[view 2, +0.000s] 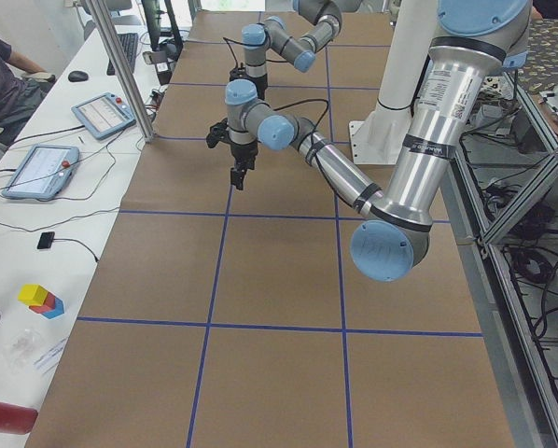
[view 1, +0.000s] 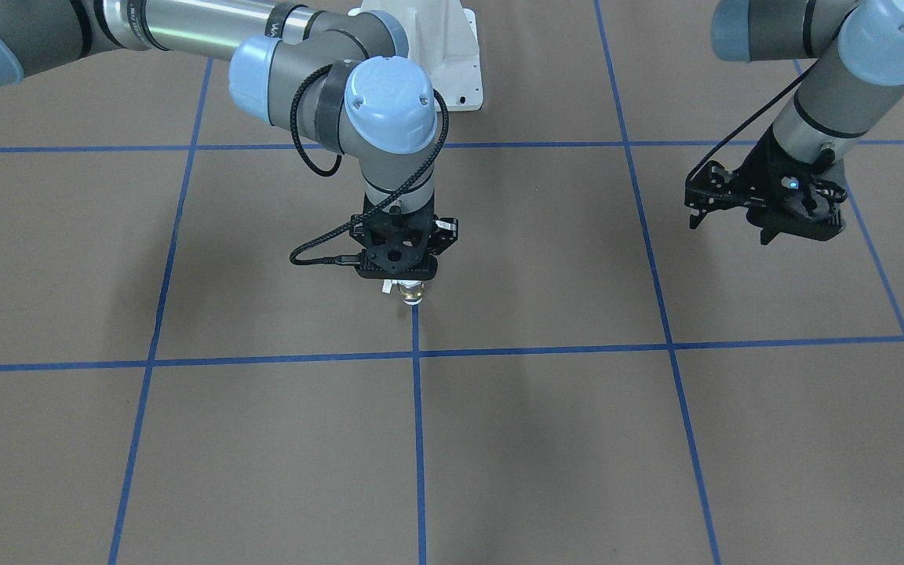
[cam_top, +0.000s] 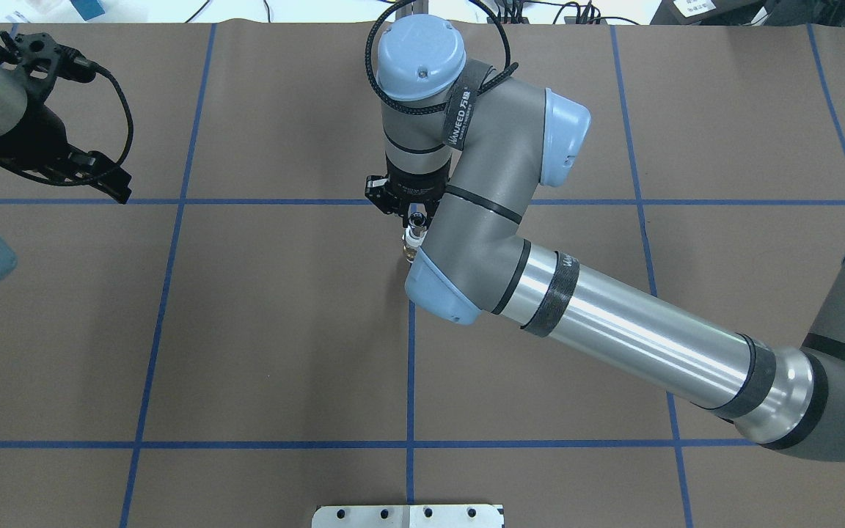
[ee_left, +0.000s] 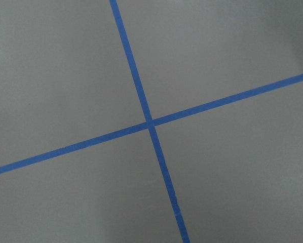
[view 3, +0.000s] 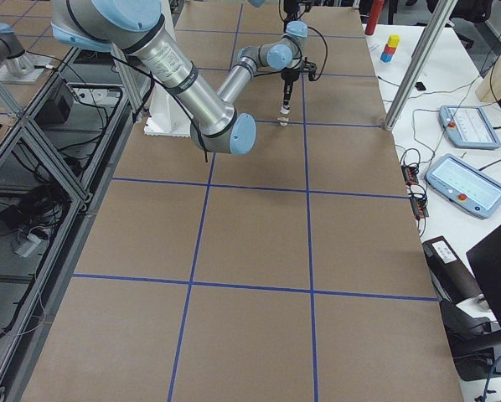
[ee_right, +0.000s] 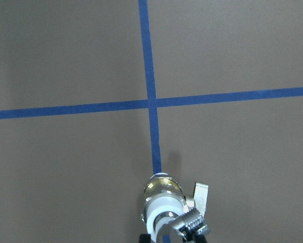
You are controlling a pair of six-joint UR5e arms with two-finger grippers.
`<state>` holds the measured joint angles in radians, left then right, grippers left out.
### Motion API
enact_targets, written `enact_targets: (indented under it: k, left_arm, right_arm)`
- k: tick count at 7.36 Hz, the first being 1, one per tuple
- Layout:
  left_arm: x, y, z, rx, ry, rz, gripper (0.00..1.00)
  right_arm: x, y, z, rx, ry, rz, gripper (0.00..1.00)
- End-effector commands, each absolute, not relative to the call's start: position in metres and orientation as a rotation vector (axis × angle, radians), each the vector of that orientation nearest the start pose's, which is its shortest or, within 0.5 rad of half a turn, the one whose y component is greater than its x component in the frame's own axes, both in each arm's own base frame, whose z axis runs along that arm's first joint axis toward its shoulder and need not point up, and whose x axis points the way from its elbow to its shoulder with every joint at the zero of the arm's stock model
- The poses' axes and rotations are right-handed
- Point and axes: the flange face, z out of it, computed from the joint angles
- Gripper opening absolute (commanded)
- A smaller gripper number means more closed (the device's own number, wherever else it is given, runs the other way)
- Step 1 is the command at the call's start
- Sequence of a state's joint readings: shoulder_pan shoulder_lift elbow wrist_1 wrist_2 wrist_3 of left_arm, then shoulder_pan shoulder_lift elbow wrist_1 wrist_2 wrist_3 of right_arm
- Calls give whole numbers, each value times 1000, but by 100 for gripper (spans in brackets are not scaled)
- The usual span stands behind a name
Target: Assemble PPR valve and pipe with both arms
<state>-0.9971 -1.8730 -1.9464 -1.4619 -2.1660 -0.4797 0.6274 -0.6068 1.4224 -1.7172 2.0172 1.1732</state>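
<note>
My right gripper (view 1: pixel 399 276) is at the table's middle, pointing down and shut on the PPR valve (view 1: pixel 411 292). The right wrist view shows the valve (ee_right: pixel 164 200) end-on: brass middle, white ring, pale side lever (ee_right: pixel 201 193). Its lower end hangs just over the end of a blue tape line; I cannot tell if it touches the table. In the overhead view the valve (cam_top: pixel 413 242) sticks out under the gripper (cam_top: pixel 409 214). No separate pipe shows in any view. My left gripper (view 1: pixel 770 231) hangs far off to the side, open and empty; it also shows in the overhead view (cam_top: pixel 111 180).
The brown table (cam_top: pixel 261 330) is marked with a grid of blue tape lines (view 1: pixel 417 408). The white pedestal (view 1: pixel 452 63) stands behind the right arm. The left wrist view shows only bare table and a tape crossing (ee_left: pixel 150 124). Tablets lie on the side bench (view 2: pixel 46 168).
</note>
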Motion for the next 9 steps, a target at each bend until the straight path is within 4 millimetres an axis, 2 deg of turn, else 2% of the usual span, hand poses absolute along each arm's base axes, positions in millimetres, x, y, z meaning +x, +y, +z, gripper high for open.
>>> enact_targets:
  k: [1, 3, 4, 6, 9]
  left_arm:
    - [239, -512, 337, 188, 780, 258, 100]
    - [239, -512, 337, 188, 780, 258, 100]
    - [238, -512, 337, 190, 780, 257, 100]
    - [238, -511, 335, 188, 787, 261, 100]
    - [238, -510, 334, 190, 788, 261, 100]
  right_arm:
    - [-559, -516, 130, -58, -776, 76, 0]
    - [-559, -516, 130, -56, -776, 73, 0]
    - [-559, -516, 130, -58, -776, 77, 20]
    - [-560, -516, 130, -61, -774, 87, 99]
    - [-559, -516, 128, -59, -779, 88, 100]
